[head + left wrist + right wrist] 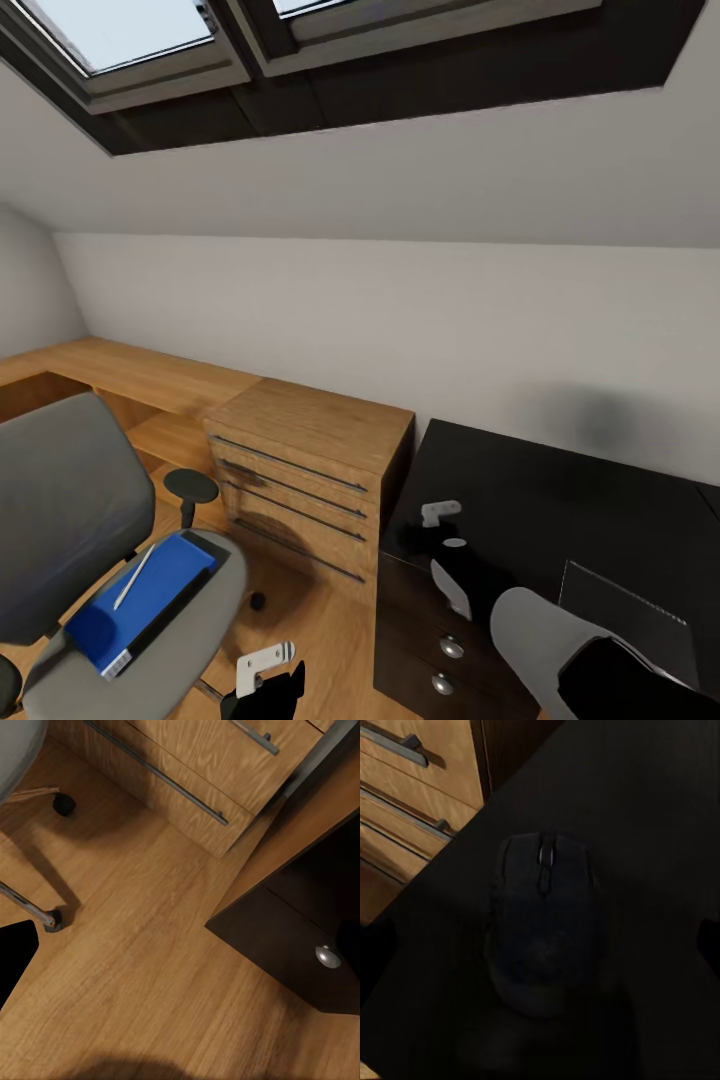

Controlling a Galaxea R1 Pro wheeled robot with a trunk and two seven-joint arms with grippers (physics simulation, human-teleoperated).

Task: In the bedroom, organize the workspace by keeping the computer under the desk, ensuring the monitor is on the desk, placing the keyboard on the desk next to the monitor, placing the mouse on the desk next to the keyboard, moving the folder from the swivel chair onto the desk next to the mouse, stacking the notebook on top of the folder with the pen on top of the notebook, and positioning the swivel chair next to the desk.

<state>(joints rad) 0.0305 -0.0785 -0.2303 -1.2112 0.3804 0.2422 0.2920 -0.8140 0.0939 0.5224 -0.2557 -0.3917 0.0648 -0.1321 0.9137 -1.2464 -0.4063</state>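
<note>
Black computer mouse (547, 926) lying flat on the dark, matte top of a black cabinet (560, 500), near the cabinet corner that adjoins the wooden drawer unit (305, 470); in the right wrist view its long axis runs from the scroll wheel, toward the far end, to the rounded palm end nearer the camera. The right gripper (445, 525) hangs above the mouse with its dark fingertips (709, 945) showing at both edges of the wrist view, spread wider than the mouse and holding nothing. On the grey padded seat of the swivel chair (70, 500) lie a blue folder (150, 595) with a dark notebook edge and a slim white pen (133, 577) set diagonally on top. The left gripper (265, 670) hangs low over the wood-plank floor (150, 967); whether its jaws are apart cannot be told. A wooden desk (130, 375) runs along the white wall under sloped skylights.
</note>
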